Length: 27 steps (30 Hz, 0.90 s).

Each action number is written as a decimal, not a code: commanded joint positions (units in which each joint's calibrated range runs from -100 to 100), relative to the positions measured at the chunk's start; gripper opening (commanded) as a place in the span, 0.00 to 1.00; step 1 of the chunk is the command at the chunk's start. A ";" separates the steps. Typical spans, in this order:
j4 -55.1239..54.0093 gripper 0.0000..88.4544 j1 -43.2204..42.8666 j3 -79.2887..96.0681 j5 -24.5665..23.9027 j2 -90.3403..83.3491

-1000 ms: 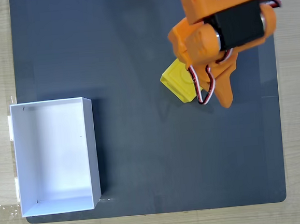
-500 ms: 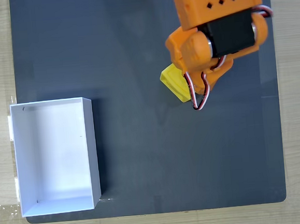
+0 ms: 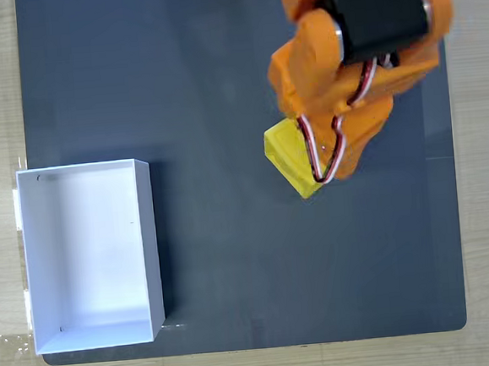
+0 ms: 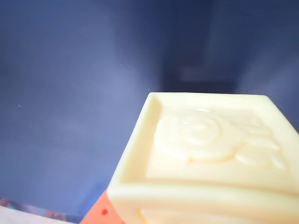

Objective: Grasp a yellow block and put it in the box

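Yellow block gripped by end effector, well apart from box

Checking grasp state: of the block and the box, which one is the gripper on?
The yellow block, tucked under the orange gripper at the mat's right in the fixed view. The white box sits apart at the left, empty.

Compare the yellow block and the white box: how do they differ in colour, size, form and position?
Colour: the block is bright yellow, the box is white. Size: the block is much smaller than the box. Form: the block is a solid cube with a raised design on one face, while the box is an open, empty tray. Position: the block sits under the gripper; the box stands apart at the mat's left edge.
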 commanded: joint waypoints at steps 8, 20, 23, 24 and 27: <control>-13.24 0.28 9.19 -16.07 -2.39 -10.23; -32.97 0.27 27.21 -14.98 -7.27 -2.77; -35.32 0.27 29.31 -15.16 -6.96 0.28; -35.76 0.27 29.82 -15.25 -6.85 1.30; -35.76 0.27 31.25 -15.80 -6.85 4.35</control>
